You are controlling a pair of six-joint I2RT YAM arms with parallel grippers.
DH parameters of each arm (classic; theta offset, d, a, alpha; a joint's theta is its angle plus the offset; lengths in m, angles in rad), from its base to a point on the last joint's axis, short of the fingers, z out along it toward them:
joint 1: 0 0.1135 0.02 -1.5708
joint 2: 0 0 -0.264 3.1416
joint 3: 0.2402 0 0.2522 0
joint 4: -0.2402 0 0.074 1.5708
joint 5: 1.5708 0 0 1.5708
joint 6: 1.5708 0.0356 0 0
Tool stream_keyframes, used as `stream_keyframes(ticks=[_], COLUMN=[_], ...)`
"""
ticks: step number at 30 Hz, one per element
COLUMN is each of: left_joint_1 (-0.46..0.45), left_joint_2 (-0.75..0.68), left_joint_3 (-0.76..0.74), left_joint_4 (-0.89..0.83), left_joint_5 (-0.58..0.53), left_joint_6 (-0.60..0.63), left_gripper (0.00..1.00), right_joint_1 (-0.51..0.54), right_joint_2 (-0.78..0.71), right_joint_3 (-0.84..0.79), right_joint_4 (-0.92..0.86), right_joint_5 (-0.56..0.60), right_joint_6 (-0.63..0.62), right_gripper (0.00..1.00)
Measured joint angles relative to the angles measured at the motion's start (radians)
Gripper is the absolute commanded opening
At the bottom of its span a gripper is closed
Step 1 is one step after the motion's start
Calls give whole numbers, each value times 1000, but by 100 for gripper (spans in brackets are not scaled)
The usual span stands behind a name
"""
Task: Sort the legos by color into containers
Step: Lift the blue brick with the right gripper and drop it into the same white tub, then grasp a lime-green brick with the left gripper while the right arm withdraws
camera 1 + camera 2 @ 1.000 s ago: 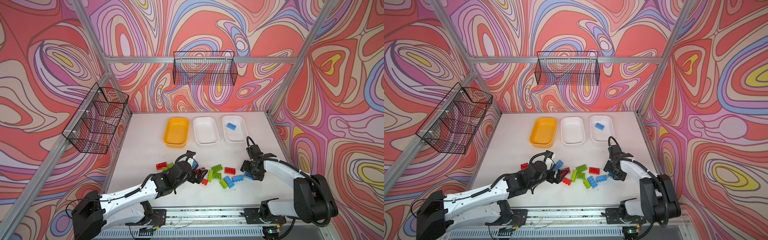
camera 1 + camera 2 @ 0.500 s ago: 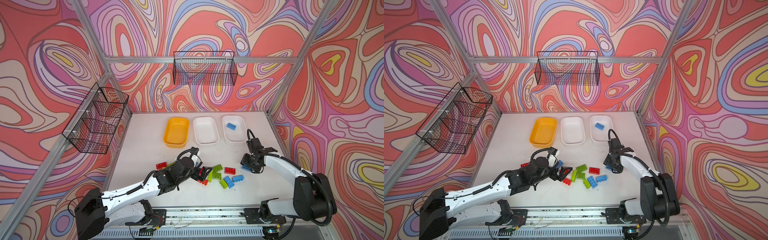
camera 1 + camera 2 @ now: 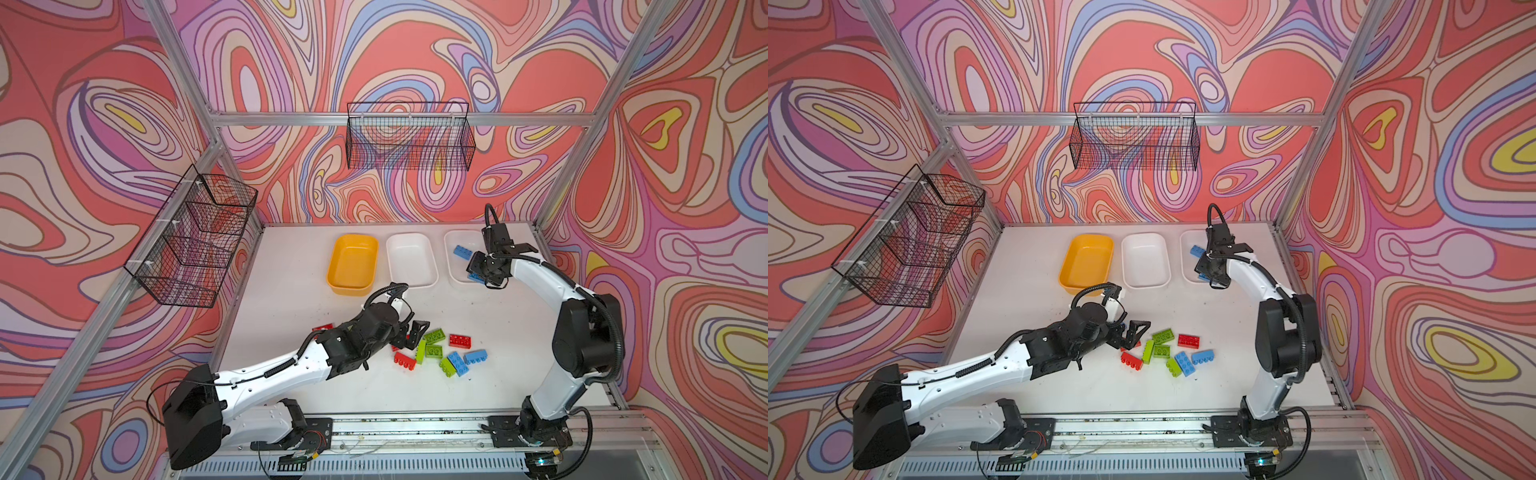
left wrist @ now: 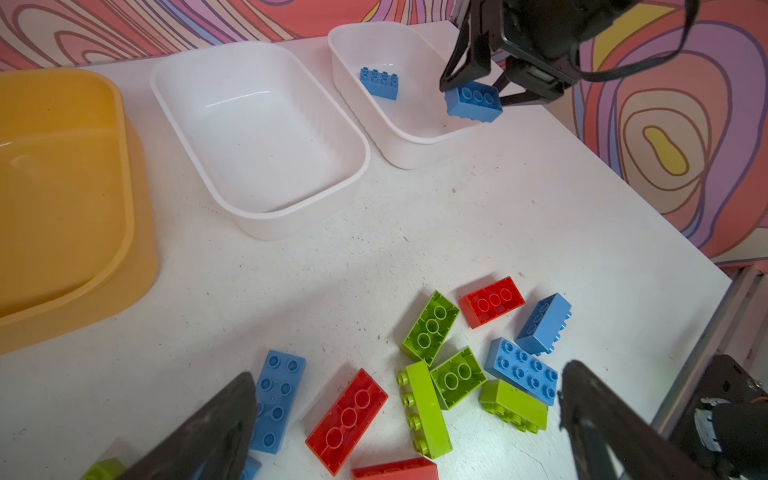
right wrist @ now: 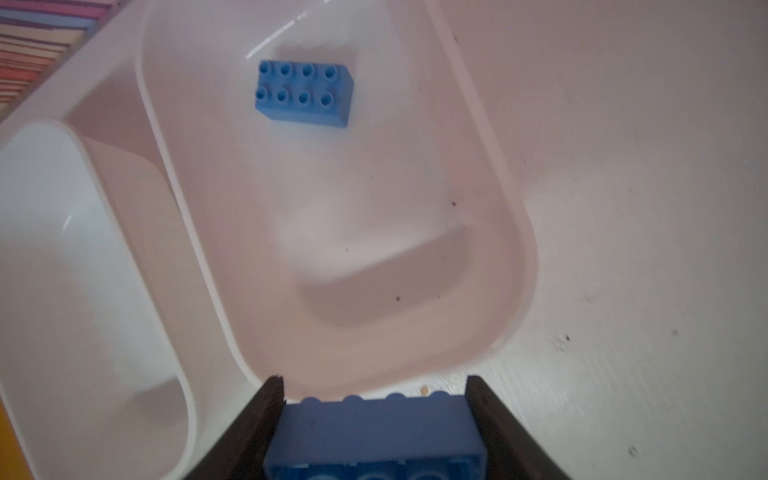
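**Blue brick clamped over right-hand white tub; left fingers spread at the pile**

Top views. In both top views three tubs stand in a row at the back of the desk [image 3: 291, 316]: a yellow-orange tub [image 3: 351, 291], a middle white tub [image 3: 411, 284] and a right-hand white tub [image 3: 448, 254]. A loose blue brick [image 3: 461, 251] lies inside the right-hand white tub. The right fingers [image 3: 473, 262] are clenched on a held blue brick [image 3: 475, 277] at the near end of that tub. The left fingers [image 3: 420, 325] stand spread wide, grasping nothing, at the left edge of the pile of bricks [image 3: 434, 352]. The pile is mixed red, lime green and light blue, on the near middle of the desk. A red brick [image 3: 323, 328] lies beside green ones, partly hidden by the left arm. Two black wire baskets [image 3: 409, 141] hang on the walls.

Left wrist view. The left fingers [image 4: 216, 432] show at both lower corners, wide apart, with bricks of all three colours lying on the desk between them. Across the desk the held blue brick [image 4: 473, 102] hangs tilted, its hollow underside showing, over the near corner of the right-hand white tub [image 4: 419, 141].

Right wrist view. The right fingers [image 5: 257, 419] press the held blue brick [image 5: 374, 432] by its two short ends. The loose blue brick [image 5: 303, 93] lies studs up at the tub's far end.
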Motion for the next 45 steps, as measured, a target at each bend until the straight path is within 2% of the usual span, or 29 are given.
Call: stream_keyframes(ticks=[6,9,13,16,17,18,22,26,32,36,39,45], left_joint_1=[24,36,75,91,90,90,89,89,51,16,10,4], left_joint_2=[27,47,78,108,122,140,229,307,384,442,465,516], left_joint_3=[11,11,11,27,40,60,183,287,303,303,303,344], left_joint_4=[-14,-19,-48,-89,-104,-125,-216,-263,-262,-257,-237,-174], left_joint_5=[-23,-49,-63,-76,-79,-87,-121,-129,-120,-92,-48,24], left_joint_6=[-11,-23,-55,-62,-58,-47,39,149,285,346,365,394], left_gripper=[100,100,100,100,100,100,100,100,100,100,100,100], right_joint_1=[0,0,0,0,0,0,0,0,0,1,1,1], right_joint_2=[227,319,386,384,379,367,253,35,-321,-477,-565,-734], right_joint_3=[193,264,332,342,341,331,247,102,-209,-419,-504,-567], right_joint_4=[26,36,39,47,55,66,79,89,122,114,82,71], right_joint_5=[0,-5,-17,-30,-37,-47,-72,-83,-113,-138,-137,-134], right_joint_6=[-20,-29,-43,-55,-60,-72,-98,-126,-128,-117,-113,-86], right_gripper=[53,57,80,88,97,98,98,98,98,98,98,98])
